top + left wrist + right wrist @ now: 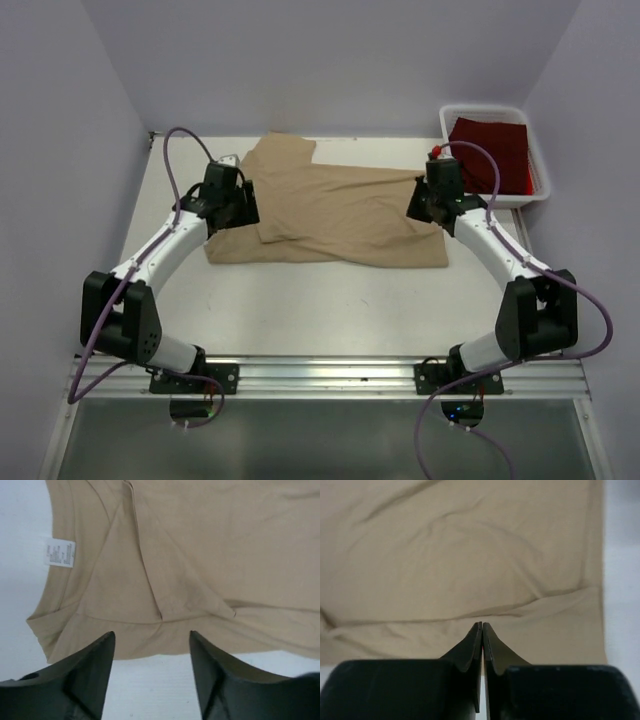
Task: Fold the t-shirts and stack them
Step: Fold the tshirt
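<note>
Showing the task at roughly its midpoint, as judged from how the cloth is lying. The tan t-shirt [330, 215] is lying sideways across the far half of the table [330, 320]. One flap is lying doubled over the body, while a sleeve is sticking out toward the far edge. Its outline is uneven and wrinkled, so the folding appears begun but not finished.

The red t-shirt [490, 150] is sitting as a squared packet inside the white bin [545, 170] at the far right corner. It appears already folded and put away.

The left gripper [151, 640] is hovering with its fingers spread wide and nothing between them. It is sitting just beside the shirt's near edge, close to the collar and its white label [59, 552].

The right gripper [482, 625] is hanging over the opposite end of the same shirt. Its fingers are pressing almost together, showing only a hairline gap, and no cloth is visible between them.

Neither arm is holding the garment. What is probably left is to complete the remaining folds on the tan shirt, square it up, and stack it with the red one.
</note>
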`<control>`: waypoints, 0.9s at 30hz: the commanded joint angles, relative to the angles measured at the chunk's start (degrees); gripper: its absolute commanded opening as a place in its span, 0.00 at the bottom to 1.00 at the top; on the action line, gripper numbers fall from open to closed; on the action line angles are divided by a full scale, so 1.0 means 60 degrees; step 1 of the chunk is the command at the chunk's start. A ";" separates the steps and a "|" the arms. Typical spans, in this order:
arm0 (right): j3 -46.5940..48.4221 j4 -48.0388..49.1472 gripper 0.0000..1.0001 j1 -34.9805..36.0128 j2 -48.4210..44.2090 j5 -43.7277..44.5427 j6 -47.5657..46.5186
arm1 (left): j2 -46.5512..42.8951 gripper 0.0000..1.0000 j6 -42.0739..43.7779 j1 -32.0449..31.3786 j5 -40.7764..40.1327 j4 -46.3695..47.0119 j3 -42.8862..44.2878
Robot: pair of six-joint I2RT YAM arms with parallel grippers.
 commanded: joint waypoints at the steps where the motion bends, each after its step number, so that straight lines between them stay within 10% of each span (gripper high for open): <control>1: 0.0060 0.0388 0.00 0.0830 0.0076 -0.1554 -0.0331 | -0.0693 0.60 -0.0737 0.0072 0.1490 0.1694 -0.1540; 2: 0.0177 0.0504 0.00 0.1208 0.0207 -0.1880 -0.0288 | -0.0999 0.35 -0.0854 0.0087 0.1565 0.2190 -0.2138; 5: 0.1113 0.0258 0.00 0.2087 0.0997 -0.2906 -0.0520 | -0.1367 0.00 -0.1191 0.0087 0.1479 0.2736 -0.3004; 27: 1.0632 -0.3302 0.00 0.5709 0.8366 -0.3085 -0.1532 | -0.0563 0.00 -0.1954 0.0424 0.0013 0.4245 -0.4824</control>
